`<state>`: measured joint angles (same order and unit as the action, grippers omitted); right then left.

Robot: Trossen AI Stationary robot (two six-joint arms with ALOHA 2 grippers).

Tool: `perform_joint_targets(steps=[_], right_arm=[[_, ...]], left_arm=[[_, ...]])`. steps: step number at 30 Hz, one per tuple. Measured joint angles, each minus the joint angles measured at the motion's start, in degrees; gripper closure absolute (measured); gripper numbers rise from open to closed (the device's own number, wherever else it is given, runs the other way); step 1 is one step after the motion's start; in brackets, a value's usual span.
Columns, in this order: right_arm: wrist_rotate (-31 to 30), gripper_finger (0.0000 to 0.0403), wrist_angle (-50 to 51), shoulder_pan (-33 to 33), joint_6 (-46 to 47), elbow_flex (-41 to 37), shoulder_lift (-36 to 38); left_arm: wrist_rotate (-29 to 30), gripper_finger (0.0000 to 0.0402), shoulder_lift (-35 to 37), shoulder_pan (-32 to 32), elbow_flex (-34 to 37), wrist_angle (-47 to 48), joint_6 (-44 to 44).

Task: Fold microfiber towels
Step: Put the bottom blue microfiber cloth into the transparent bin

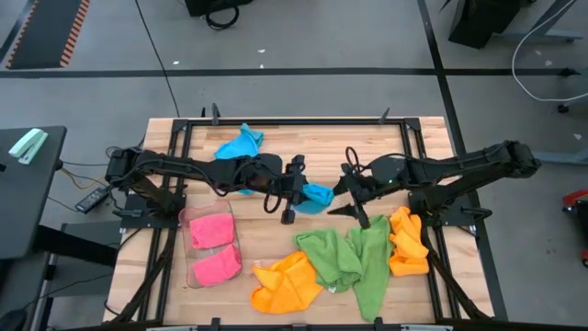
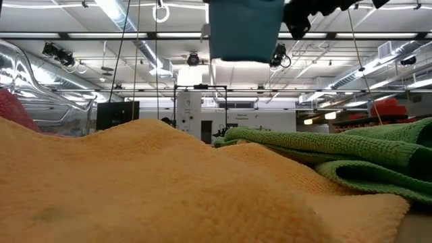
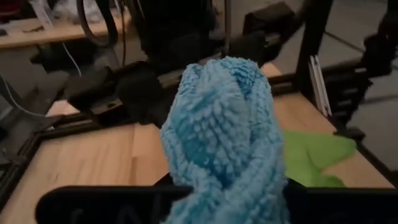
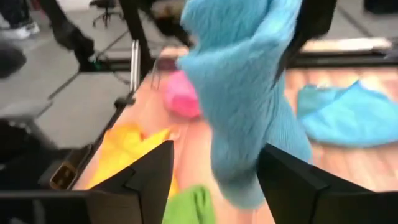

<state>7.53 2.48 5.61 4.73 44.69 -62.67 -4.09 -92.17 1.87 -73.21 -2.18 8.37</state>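
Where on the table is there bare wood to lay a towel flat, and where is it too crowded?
Bare wood lies along the far edge of the table, right of the spread blue towel, and around the middle near the raised blue towel. The near side is crowded: pink towels in the clear tray, orange towels, green towels.

A large open industrial lab or workshop: exposed ceiling beams with strip lights [image 2: 121,17], a grey concrete floor [image 1: 303,37] with marked lines, other rigs and machines [image 2: 192,111] standing beyond the wooden table [image 1: 303,138].
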Motion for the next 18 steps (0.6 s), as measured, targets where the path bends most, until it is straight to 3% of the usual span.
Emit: perform_joint_targets(steps=[7, 12, 18], right_arm=[[-0.38, 0.0168, 7.80, 0.26, 0.20, -0.02, 0.30], [-4.48, 0.0170, 8.68, 0.26, 0.02, -0.07, 0.30], [-9.14, 0.0170, 8.66, -0.46, -1.66, -0.07, 0.28]], left_arm=[[-1.13, 0.0376, 4.27, -0.06, 0.03, 20.52, -0.28], [-7.68, 0.0352, 7.66, -0.03, -0.04, 34.23, -6.71], [-17.41, 0.0366, 9.56, -0.05, 0.01, 46.74, -15.57]])
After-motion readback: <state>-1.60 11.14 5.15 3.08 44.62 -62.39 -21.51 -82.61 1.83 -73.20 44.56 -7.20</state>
